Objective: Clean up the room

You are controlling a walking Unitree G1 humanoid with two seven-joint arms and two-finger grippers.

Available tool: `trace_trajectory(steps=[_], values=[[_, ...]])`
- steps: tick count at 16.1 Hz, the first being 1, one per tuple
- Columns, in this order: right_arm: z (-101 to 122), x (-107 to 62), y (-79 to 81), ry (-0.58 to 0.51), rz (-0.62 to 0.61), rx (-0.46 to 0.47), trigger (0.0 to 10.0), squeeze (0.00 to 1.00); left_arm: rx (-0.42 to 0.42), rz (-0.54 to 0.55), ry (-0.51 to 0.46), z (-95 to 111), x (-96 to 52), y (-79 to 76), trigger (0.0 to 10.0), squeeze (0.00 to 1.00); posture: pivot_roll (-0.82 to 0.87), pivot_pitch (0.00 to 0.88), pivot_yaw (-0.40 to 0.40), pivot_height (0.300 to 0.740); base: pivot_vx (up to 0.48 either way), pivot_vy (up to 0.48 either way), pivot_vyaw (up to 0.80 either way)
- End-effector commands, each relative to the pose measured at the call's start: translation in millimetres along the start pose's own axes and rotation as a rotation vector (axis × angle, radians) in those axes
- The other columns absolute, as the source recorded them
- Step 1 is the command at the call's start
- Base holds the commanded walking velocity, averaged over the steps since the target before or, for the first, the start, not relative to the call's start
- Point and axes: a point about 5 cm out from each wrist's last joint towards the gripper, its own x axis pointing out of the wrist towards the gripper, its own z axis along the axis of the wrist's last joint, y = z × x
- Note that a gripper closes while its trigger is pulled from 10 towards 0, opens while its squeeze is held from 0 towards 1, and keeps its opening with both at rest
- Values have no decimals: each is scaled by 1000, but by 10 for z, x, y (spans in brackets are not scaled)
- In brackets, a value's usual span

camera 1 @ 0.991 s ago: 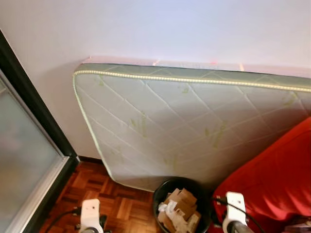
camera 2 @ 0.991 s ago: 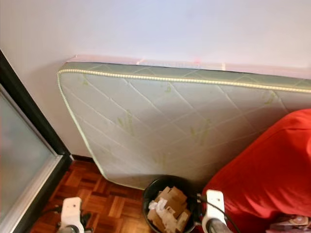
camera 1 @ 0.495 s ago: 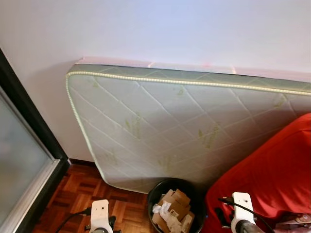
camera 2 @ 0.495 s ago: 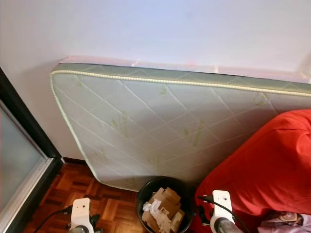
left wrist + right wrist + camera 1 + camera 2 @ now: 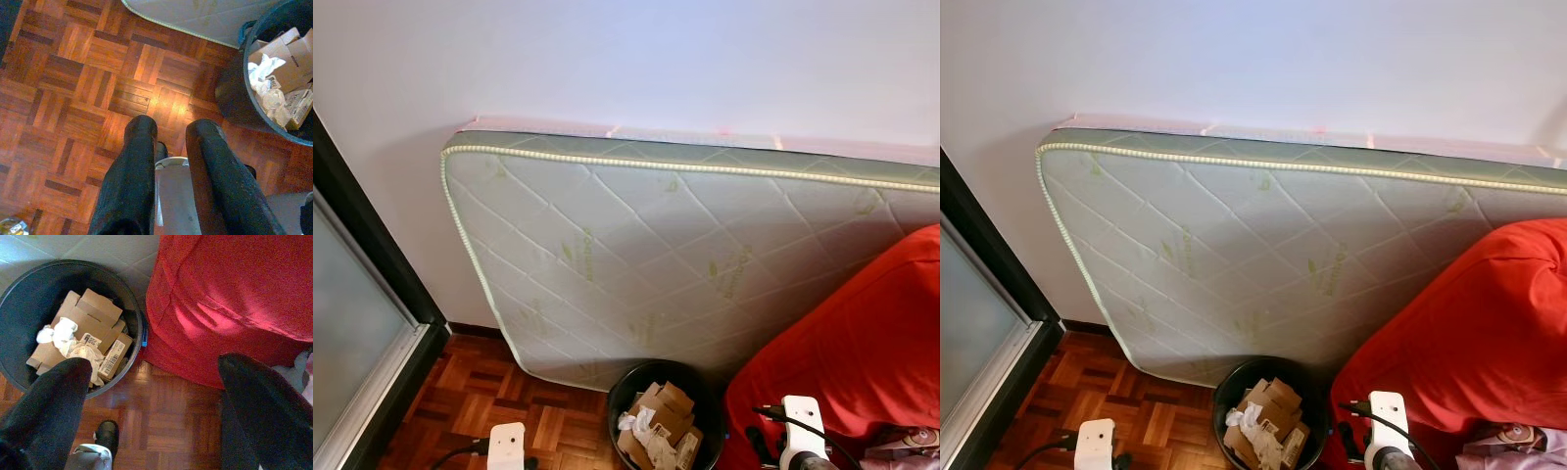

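Note:
A black waste bin (image 5: 661, 421) holding cardboard pieces and crumpled white paper stands on the parquet floor, against the foot of a mattress. My left gripper (image 5: 172, 128) hangs over bare parquet beside the bin (image 5: 279, 73), fingers a little apart and holding nothing. My right gripper (image 5: 151, 372) hangs open and wide over the floor between the bin (image 5: 73, 333) and a red cushion (image 5: 234, 298), also holding nothing. In the head views both white wrists (image 5: 800, 423) sit low at the picture's bottom edge.
A quilted white-and-green mattress (image 5: 685, 255) leans on the white wall. The big red cushion (image 5: 862, 343) is on the right, with a pale cloth item (image 5: 901, 443) at its foot. A black-framed glass door (image 5: 352, 323) closes the left side.
The camera has shifted, so the mattress and bin sit further left in the picture. Both wrists now show lower in the frame. Bin, mattress and cushion stay put.

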Motion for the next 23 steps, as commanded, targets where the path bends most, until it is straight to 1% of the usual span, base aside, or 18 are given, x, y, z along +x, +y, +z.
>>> trace_trajectory(steps=[1,7,13,23], values=[[-24,-5,1,0,-4,10,10000,0,5,4,-1,-25,-10,34,10000,0,47,0,-30,732,0,0,0],[-82,-17,6,8,-5,13,10000,0,15,-4,10,-85,-31,37,10000,0,44,0,-21,732,0,0,0],[-122,-25,17,14,-4,16,10000,0,19,-8,5,-91,-36,53,10000,0,46,0,-15,732,0,0,0],[-139,-30,20,13,-4,24,10000,0,16,-5,8,-104,-40,58,10000,0,60,0,-23,732,-273,0,0]])
